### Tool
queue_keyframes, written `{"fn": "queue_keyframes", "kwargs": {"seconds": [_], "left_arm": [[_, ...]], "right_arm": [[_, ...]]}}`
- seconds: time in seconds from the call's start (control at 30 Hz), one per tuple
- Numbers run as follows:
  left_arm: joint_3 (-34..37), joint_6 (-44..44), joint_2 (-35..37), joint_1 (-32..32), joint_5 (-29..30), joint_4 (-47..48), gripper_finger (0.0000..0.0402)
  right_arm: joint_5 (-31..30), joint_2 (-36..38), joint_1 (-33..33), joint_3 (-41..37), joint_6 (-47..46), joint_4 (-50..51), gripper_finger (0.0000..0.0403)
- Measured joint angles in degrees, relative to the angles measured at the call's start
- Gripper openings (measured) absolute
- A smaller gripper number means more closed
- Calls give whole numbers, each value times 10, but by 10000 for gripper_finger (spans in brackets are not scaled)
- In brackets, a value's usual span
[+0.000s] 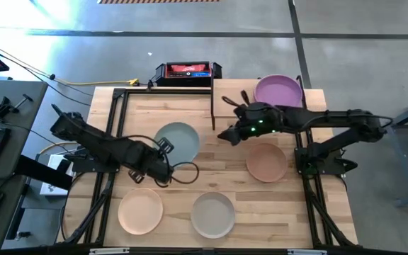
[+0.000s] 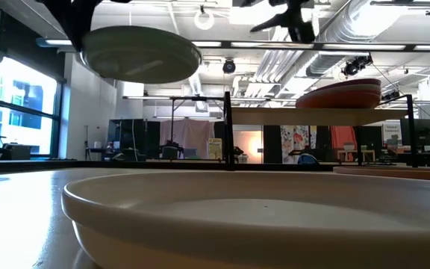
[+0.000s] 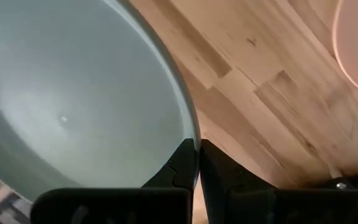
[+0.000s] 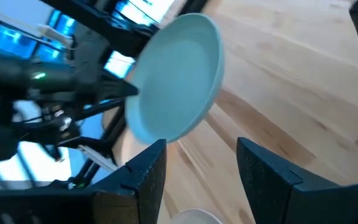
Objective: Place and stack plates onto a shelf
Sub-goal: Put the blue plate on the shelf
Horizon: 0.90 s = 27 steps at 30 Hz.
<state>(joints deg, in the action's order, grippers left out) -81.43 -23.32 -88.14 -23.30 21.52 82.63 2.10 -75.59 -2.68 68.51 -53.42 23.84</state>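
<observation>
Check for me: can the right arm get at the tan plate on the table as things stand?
Probably yes. The right gripper is open, holds nothing, and hovers close beside the tan plate, which lies bare with nothing on it. The left gripper, shut on the teal plate, is off to the other side.

The counter (image 1: 190,188) is pale butcher-block wood, smooth with visible grain strips. Beside its edges run thin black metal frame posts (image 1: 112,117). The teal plate (image 1: 179,138) above the counter looks matt and smooth (like unglazed plastic or ceramic), as does the cream plate (image 2: 260,224).
</observation>
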Motion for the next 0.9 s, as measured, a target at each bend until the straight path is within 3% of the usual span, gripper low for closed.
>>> {"fn": "queue_keyframes", "kwargs": {"seconds": [0.4,0.7,0.9], "left_arm": [[0,-45,-41,-21,31,-15,1],[0,-55,-61,-21,87,-37,1],[0,-84,-60,-18,93,-38,1]], "right_arm": [[-4,-99,1,0,-50,-2,176],[0,-133,1,0,-66,-17,176],[0,-136,5,0,-68,-23,176]]}}
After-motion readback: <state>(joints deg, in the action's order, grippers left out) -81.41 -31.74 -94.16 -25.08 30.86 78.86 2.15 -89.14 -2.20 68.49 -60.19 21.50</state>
